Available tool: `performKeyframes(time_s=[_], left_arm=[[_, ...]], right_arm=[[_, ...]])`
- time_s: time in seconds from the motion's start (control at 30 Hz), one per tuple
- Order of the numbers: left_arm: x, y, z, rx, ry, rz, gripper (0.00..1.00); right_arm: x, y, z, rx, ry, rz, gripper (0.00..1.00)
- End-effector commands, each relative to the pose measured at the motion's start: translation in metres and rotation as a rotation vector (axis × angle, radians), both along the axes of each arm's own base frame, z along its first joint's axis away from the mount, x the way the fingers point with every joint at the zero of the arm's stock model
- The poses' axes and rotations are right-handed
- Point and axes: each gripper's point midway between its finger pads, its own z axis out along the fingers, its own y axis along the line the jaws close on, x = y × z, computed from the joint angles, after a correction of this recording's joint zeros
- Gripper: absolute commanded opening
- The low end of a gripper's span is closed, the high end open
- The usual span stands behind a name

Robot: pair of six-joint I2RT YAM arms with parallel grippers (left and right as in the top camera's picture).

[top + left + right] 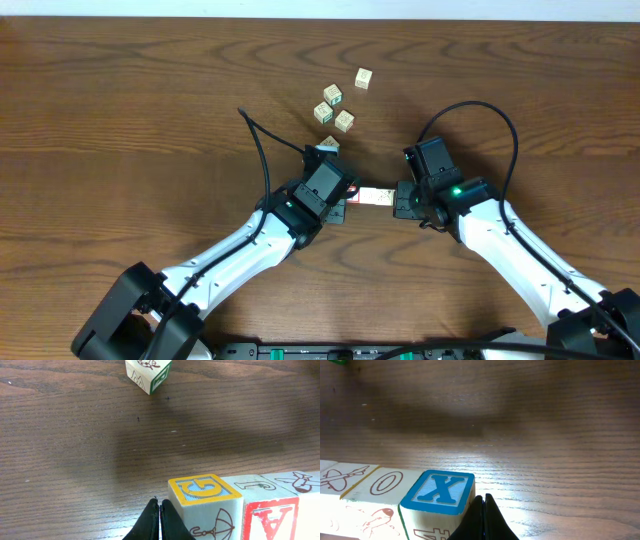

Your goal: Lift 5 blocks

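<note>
1. Step in hand, by the look of it: pinching the row of blocks end to end btwn both arms at mid table, already lifted. The row is off the wood, not resting on it.
2. L end: left gripper w/ jaws fully together, nothing btwn them. Used as a pusher, tips right against the side of the yellow-edged G block. Next along, touching it: red-faced A block.
3. R end: right gripper likewise pressed together and empty, tips against the side of the blue-edged X block. O block next in line, face to face w/ it.
4. Row looks straight, no gaps seen in either wrist view.
5. Next move, as judged: raise both arms together at the same rate, w/ the inward press kept on. Any slack or uneven rise likely to buckle the row in the middle & spill blocks.
6. Not part of the job: loose cubes further back, nearest one close beside the L arm, the rest well apart from the row.
</note>
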Motion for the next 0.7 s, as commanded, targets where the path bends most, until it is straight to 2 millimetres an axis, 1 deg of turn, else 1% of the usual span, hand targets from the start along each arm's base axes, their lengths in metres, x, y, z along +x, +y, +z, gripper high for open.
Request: performKeyframes(time_s=[0.0, 0.23, 0.5, 0.67], left_arm=[[-0.082, -0.117, 0.042, -0.411, 0.197, -0.445, 0.07], [-0.085, -0.113, 0.030, -0.424, 0.203, -0.427, 0.07], [-0.085, -0.113, 0.028, -0.419, 0.206, -0.426, 0.07], [-0.086, -0.114, 0.015, -0.406, 0.234, -0.424, 0.07]], right_arm=[[-0.049, 0.129, 0.057, 0.587, 0.156, 0.366, 0.01], [-0.047, 0.130, 0.042, 0.575, 0.188, 0.357, 0.01], [-0.046, 0.131, 0.036, 0.571, 0.195, 0.356, 0.01], [-0.048, 0.130, 0.028, 0.543, 0.199, 0.351, 0.01]])
